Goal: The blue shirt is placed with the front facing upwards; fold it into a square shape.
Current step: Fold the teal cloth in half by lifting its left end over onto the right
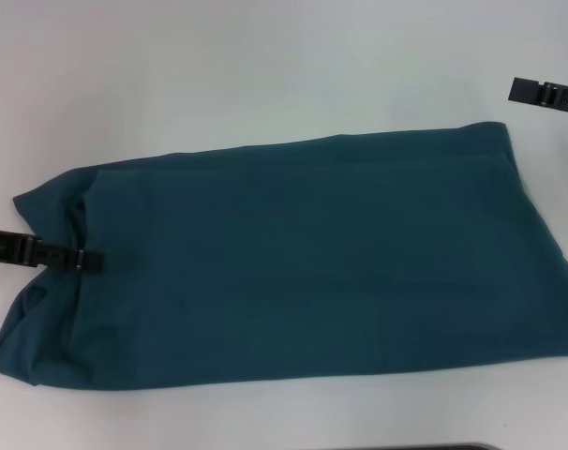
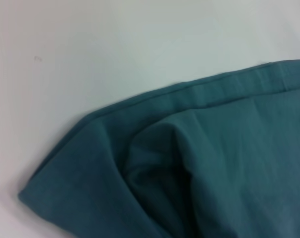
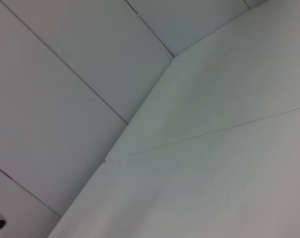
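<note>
The shirt (image 1: 303,258) lies on the table (image 1: 265,56) as a long band, running away from the left gripper (image 1: 89,260), whose tips sit on its bunched near end; finger state unclear. The right gripper (image 1: 546,94) is clear of the far end, also unclear.

Head view looks steeply down from above on the whole blue shirt (image 1: 303,262) spread over the white worktop (image 1: 265,66). Left wrist view sits close over the shirt's bunched corner (image 2: 140,168), shared with head view. Right wrist view faces bare worktop and floor tiles only.
</note>
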`<state>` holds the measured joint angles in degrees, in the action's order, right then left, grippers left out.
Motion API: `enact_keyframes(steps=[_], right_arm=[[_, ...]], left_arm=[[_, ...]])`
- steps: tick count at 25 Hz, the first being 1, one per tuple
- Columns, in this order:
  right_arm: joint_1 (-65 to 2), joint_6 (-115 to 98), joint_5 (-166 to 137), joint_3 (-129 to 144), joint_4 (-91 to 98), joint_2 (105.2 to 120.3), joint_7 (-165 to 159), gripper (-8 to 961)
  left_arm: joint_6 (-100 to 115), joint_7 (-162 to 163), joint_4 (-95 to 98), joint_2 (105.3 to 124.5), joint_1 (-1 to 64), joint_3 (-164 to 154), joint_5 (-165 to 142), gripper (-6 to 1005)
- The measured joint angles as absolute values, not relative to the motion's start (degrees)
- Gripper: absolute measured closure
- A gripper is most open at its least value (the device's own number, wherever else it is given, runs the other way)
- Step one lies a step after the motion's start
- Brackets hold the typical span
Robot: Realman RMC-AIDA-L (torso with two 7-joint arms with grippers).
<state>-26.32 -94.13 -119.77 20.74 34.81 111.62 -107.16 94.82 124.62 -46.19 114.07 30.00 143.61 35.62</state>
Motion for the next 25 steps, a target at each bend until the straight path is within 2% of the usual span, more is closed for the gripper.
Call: enact_keyframes(steps=[8, 11, 25], right_arm=[[-26.2, -94.1, -118.8, 20.7, 34.8, 111.37, -107.4, 73], [-26.2, -94.1, -118.6, 20.7, 34.8, 111.35, -107.4, 73], [-26.2, -94.2, -118.5, 20.7, 34.8, 111.25, -107.4, 73]], left_arm=[[94.8, 126.1, -46.3, 113.76, 30.6, 142.6, 35.1, 290], [94.9, 126.4, -46.7, 113.96, 30.7, 142.4, 34.8, 525], [95.1, 126.5, -46.8, 114.77, 31.5, 141.2, 34.3, 881]])
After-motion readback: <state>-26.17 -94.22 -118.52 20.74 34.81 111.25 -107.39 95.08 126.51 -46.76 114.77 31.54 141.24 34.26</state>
